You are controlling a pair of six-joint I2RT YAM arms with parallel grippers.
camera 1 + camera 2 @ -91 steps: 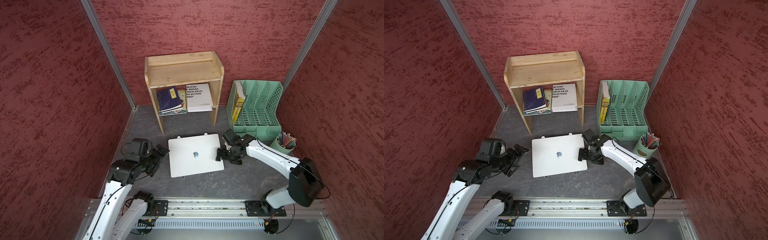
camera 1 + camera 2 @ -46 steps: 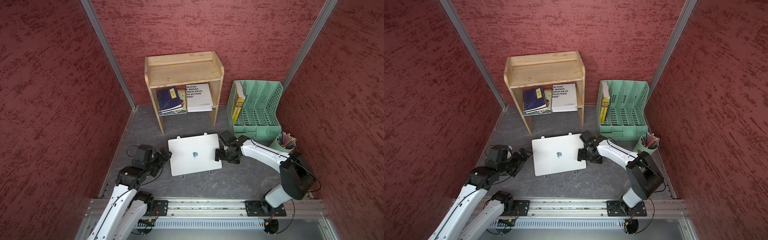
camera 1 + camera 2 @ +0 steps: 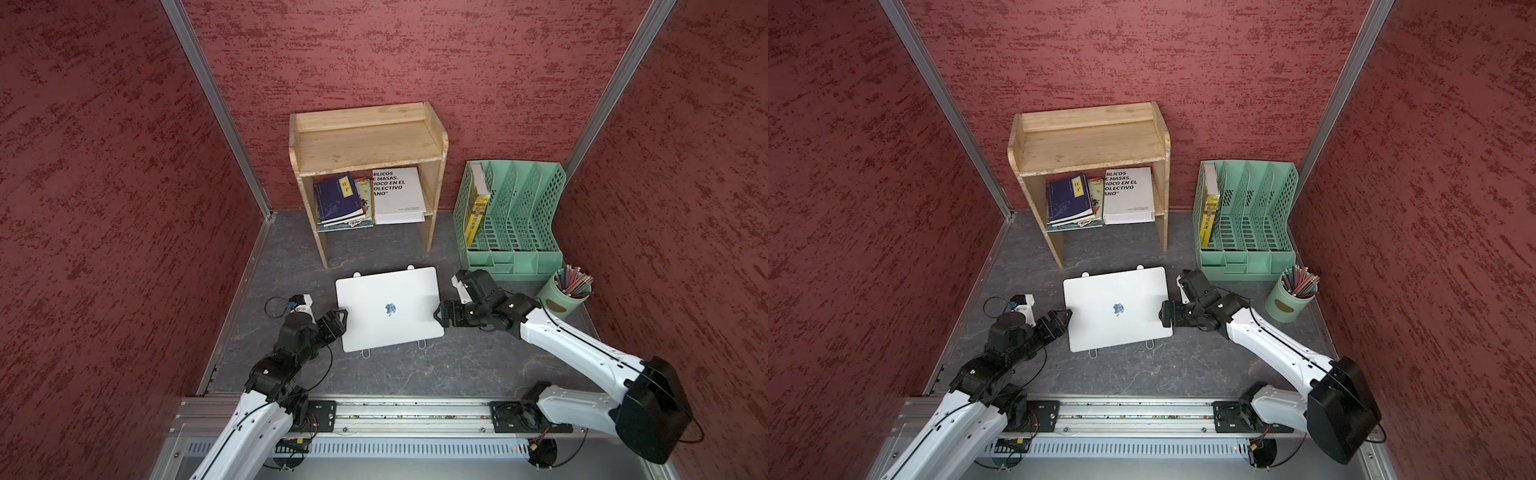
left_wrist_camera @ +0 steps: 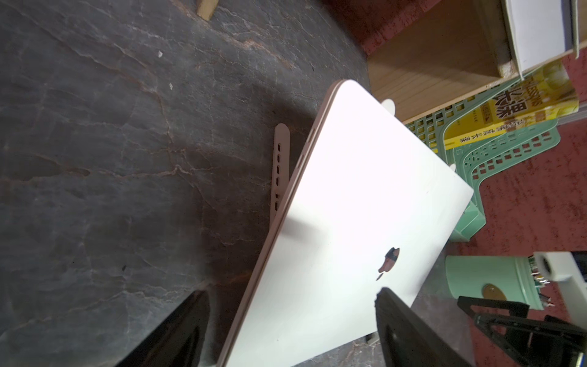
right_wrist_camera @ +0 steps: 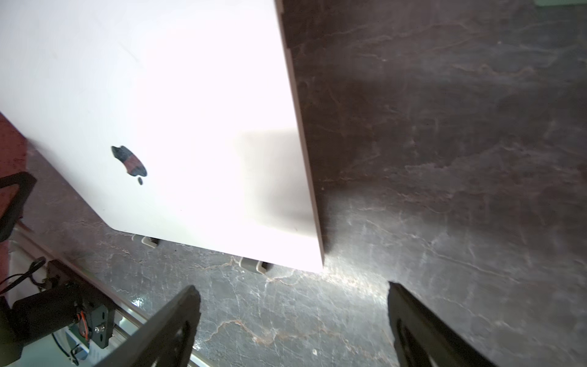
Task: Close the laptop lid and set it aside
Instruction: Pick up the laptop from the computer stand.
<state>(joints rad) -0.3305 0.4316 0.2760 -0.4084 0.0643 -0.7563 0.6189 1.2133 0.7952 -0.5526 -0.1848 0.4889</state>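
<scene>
On the dark tabletop (image 3: 415,374) the closed laptop (image 3: 388,299) sits between left tool (image 3: 340,318) and right tool (image 3: 439,316), both spread, holding nothing.

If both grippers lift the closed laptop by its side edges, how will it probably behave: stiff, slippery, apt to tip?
Probably stiff: the laptop is a thin flat slab, closed flush. Likely slippery, as its silver back looks smooth and glossy. A push might slide it off the stand, which shows only thin arms under it.

Occlusions:
Laptop (image 3: 388,309) is hiding most of the stand (image 3: 356,275), tips peeking out at 12 and 6 o'clock; shelf (image 3: 365,141) is clipping the book (image 3: 399,197) title.
</scene>
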